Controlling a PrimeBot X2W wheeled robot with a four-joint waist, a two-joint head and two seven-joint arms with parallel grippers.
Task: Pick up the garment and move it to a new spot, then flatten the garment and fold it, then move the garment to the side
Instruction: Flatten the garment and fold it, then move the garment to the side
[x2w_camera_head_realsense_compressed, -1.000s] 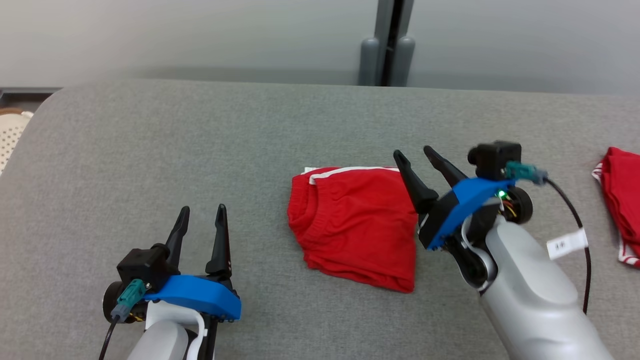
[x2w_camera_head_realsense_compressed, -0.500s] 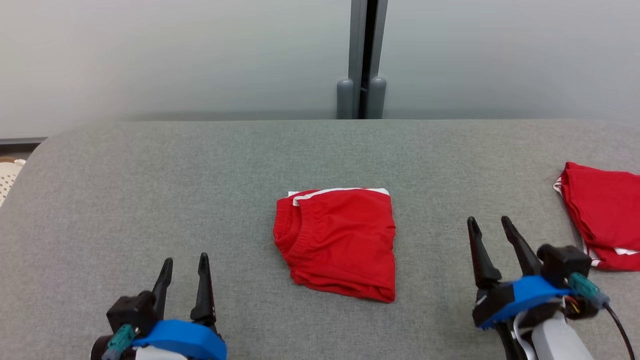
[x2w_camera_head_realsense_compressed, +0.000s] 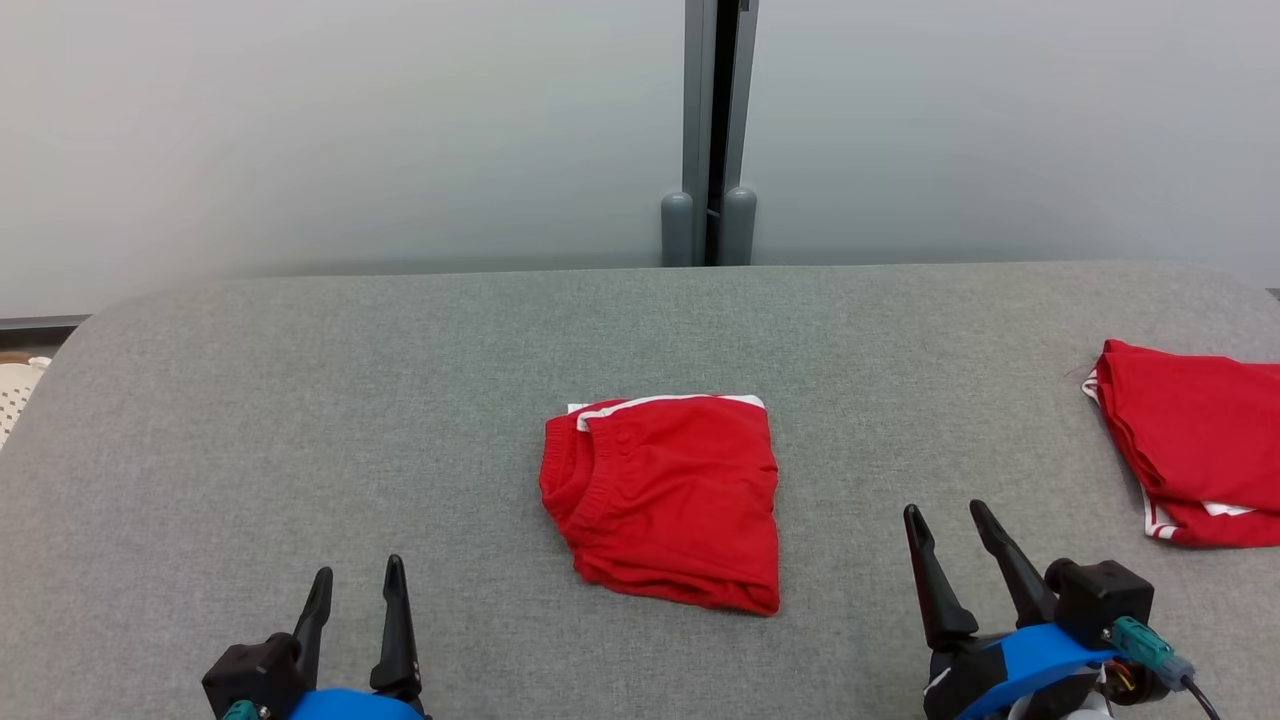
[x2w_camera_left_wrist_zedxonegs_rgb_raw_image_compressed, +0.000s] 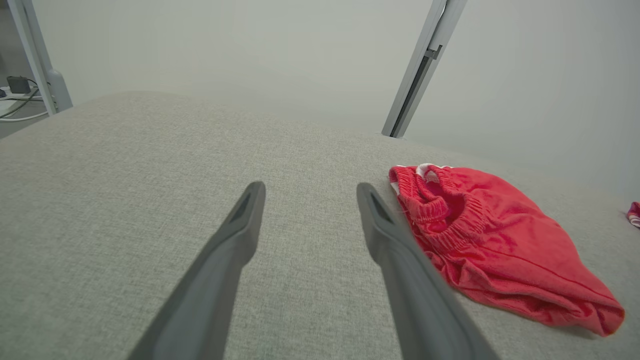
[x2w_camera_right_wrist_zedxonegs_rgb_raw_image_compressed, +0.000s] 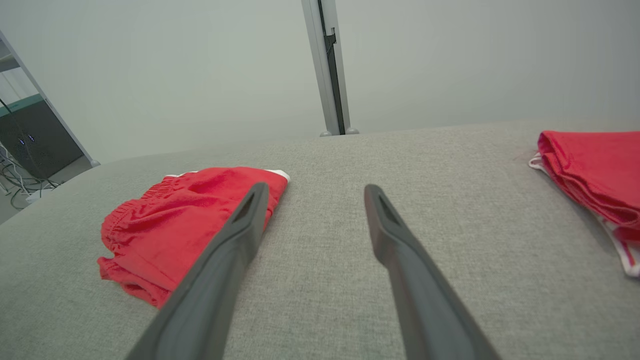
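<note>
Red folded garment (x2w_camera_head_realsense_compressed: 665, 500), waistband (x2w_camera_head_realsense_compressed: 590, 470) facing left, nearly square.

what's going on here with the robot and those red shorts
A two-armed robot is folding laundry. The folded red shorts lie in the middle of the grey fabric surface, and nothing is gripping them. The left pincer and the right pincer are both open and empty, near the robot, one on each side of the shorts. A second red garment lies far to the robot's right. The shorts look folded but not yet moved aside.
</note>
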